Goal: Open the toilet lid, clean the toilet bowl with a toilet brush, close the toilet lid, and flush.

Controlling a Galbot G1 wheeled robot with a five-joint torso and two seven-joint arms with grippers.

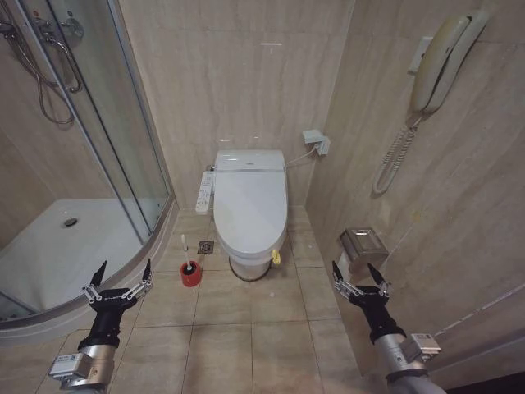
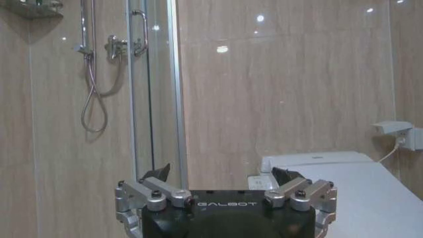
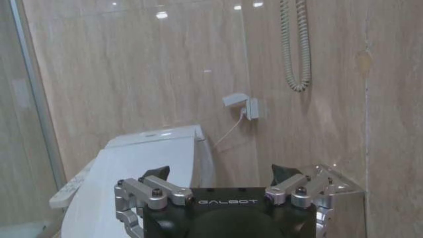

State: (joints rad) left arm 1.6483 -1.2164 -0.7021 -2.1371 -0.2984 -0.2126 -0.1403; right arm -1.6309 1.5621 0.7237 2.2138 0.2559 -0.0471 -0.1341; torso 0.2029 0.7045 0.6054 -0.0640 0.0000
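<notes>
I have the left gripper point(image 1: 123, 276) and right gripper point(image 1: 359, 275) well above the floor, both spread wide and empty; ahead, the brush point(image 1: 188, 258) stands in its red cup left of the toilet; the lid point(image 1: 249, 208) lies shut.

The glossy white oval toilet lid point(image 1: 249, 209) lies shut on the bowl against the far wall. Left of it, on the floor, the white-handled toilet brush point(image 1: 188, 258) stands in its cup. My left pincer point(image 1: 121, 277) and right pincer point(image 1: 358, 275) hang near, either side.
</notes>
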